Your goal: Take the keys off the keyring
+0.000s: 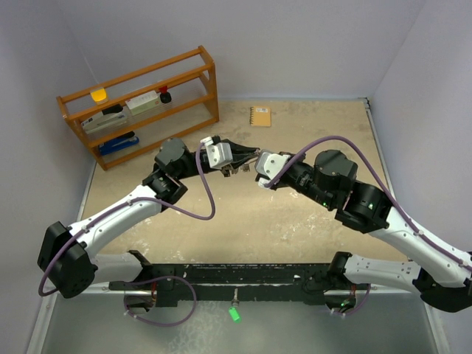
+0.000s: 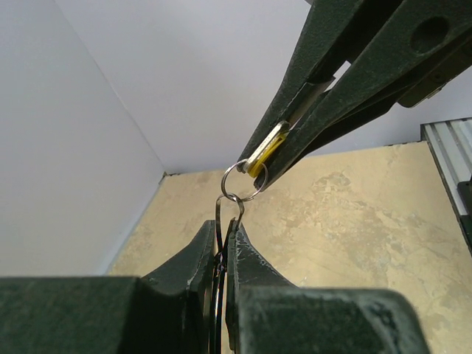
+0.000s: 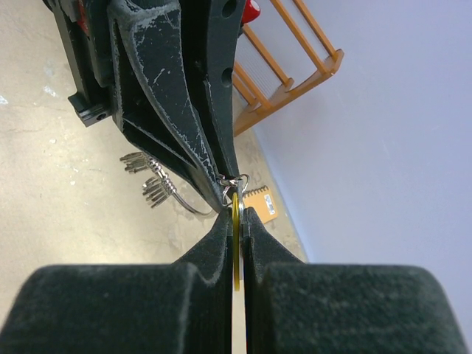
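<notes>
Presently the thin silver wire keyring [image 2: 219, 221] is clenched aloft by the left gripper [image 2: 223, 237]; just rightward, the flat pale-yellow key [image 3: 236, 254] is pinched edgewise by the right gripper [image 3: 236, 215], lengthwise along its fingers [image 3: 214, 251].

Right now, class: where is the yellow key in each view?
Top: too small to tell, where left gripper and right gripper meet.
Left wrist: yellow key upper centre, clamped in the right gripper.
Right wrist: centre, edge-on in that gripper.
Shared landmark: the left gripper.
</notes>
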`<control>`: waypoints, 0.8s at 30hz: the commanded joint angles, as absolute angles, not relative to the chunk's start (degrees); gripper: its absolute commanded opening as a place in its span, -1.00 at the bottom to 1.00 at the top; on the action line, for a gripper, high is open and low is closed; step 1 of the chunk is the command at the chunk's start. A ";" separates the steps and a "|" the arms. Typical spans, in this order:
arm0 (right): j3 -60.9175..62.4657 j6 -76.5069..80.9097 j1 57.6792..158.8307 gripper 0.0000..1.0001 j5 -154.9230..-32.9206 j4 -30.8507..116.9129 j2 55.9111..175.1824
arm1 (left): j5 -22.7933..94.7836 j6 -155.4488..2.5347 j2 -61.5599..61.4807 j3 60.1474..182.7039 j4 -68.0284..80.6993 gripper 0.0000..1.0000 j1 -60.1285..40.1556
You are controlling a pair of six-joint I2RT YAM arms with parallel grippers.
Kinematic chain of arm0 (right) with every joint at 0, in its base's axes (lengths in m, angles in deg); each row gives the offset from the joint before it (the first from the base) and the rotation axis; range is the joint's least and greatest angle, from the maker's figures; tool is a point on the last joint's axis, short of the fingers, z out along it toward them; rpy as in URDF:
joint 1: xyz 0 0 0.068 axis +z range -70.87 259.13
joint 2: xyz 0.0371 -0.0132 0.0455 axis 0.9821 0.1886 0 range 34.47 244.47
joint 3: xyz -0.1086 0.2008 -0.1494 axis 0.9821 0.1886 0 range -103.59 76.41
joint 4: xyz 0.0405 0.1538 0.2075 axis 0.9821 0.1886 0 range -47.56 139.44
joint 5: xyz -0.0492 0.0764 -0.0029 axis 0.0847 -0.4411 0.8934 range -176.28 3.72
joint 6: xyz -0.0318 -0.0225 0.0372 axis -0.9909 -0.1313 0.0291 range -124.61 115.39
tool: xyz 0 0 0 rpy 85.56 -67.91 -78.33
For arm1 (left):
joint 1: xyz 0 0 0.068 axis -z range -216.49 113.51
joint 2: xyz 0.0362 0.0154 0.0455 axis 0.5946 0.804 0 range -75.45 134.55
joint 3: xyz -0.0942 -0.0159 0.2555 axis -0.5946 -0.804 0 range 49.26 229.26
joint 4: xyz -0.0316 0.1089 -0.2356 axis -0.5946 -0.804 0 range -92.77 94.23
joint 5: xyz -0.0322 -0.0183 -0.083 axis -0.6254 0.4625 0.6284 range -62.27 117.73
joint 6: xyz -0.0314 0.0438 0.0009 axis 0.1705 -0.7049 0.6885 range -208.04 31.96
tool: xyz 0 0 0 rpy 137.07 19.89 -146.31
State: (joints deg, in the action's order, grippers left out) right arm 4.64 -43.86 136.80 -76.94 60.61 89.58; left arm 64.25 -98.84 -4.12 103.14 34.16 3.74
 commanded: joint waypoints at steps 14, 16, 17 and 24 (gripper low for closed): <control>2.47 -44.37 137.40 -1.00 -76.27 48.68 85.82 | 32.61 -102.26 0.34 103.97 20.62 -1.00 0.96; 2.88 -44.27 137.40 -1.00 -75.42 48.33 85.91 | 30.37 -102.04 1.03 105.28 20.37 -1.00 0.95; 2.85 -44.32 137.40 -1.00 -75.00 48.33 85.96 | 29.43 -102.40 1.64 106.07 19.09 -1.00 0.91; 2.83 -44.11 137.40 -1.00 -74.85 48.15 85.45 | 36.08 -104.33 1.16 104.89 18.47 -0.90 0.90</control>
State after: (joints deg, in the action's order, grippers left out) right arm 5.89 -44.25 135.77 -71.82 57.68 90.80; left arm 51.55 -102.17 -0.23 108.48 27.52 6.01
